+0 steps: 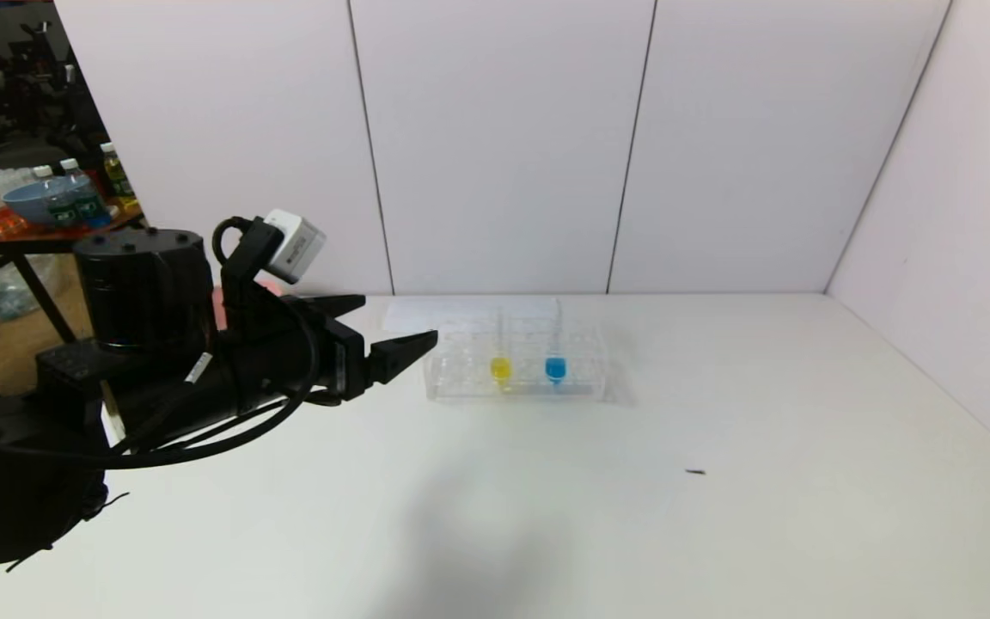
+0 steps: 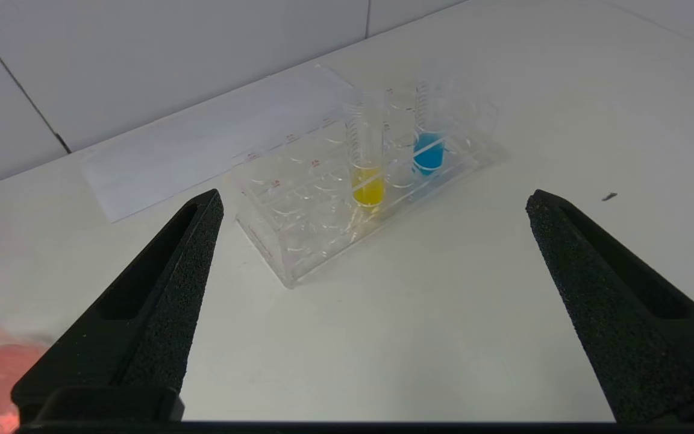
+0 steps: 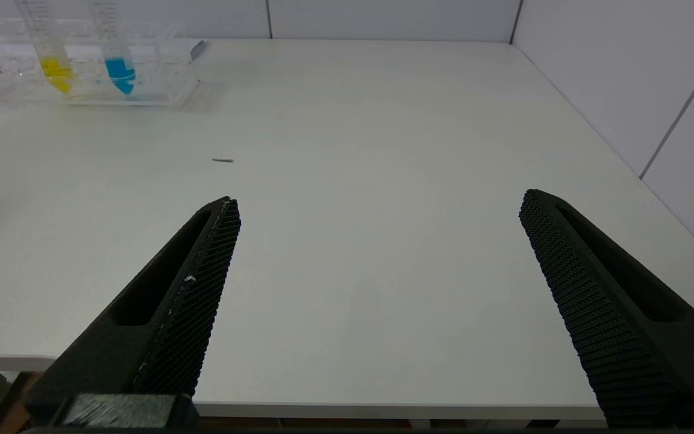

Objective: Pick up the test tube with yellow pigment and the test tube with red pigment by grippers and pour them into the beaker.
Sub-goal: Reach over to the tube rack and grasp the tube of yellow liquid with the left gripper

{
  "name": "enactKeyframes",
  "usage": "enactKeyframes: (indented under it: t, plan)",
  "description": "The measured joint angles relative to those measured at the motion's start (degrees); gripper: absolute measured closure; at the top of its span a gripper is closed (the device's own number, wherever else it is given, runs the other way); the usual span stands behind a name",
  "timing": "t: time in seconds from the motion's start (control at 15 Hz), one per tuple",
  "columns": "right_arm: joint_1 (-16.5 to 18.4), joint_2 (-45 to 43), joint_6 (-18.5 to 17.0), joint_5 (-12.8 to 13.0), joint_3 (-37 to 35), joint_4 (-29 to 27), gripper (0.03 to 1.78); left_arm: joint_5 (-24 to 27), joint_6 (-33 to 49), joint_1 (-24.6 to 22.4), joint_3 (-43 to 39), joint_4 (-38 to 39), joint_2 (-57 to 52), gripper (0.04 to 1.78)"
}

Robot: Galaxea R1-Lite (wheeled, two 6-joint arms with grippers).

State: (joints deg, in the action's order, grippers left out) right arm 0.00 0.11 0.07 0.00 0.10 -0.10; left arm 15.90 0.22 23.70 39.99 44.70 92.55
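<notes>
Two tubes in the rack point(image 1: 516, 378), yellow tube point(image 1: 500, 368) beside the blue one point(image 1: 555, 368); my left gripper point(image 1: 392, 331) hangs just beside it, fingers wide and empty, right gripper point(image 3: 377, 253) parked open over bare bench point(image 1: 718, 516); next: close on yellow upright.

The left arm is matte black throughout, with a thick cylindrical joint housing point(image 1: 141, 288) whose flat top carries a few small round screw heads, and loops of black cable point(image 1: 229, 434) running along its length to a small white-grey box point(image 1: 293, 245) mounted on the wrist. Its left gripper point(image 1: 379, 331) ends in two long, tapered black fingers point(image 2: 166, 301) with hollow slots along the outer sides and rough, foam-like inner faces. The right gripper point(image 3: 377, 253) has the same wedge-shaped black fingers point(image 3: 193, 301), though their inner faces bear a fine cross-hatched grid texture.
</notes>
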Motion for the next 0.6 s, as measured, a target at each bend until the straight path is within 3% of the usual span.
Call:
enactKeyframes:
  t: [0.2,0.6]
  plan:
    - [0.0,0.0,0.0,0.0,0.0,0.0,0.11,-2.6,-0.1,1.6,0.9,0.8,2.7,0.06]
    - [0.0,0.0,0.0,0.0,0.0,0.0,0.11,-12.8,-0.2,7.3,3.6,0.9,7.1,0.06]
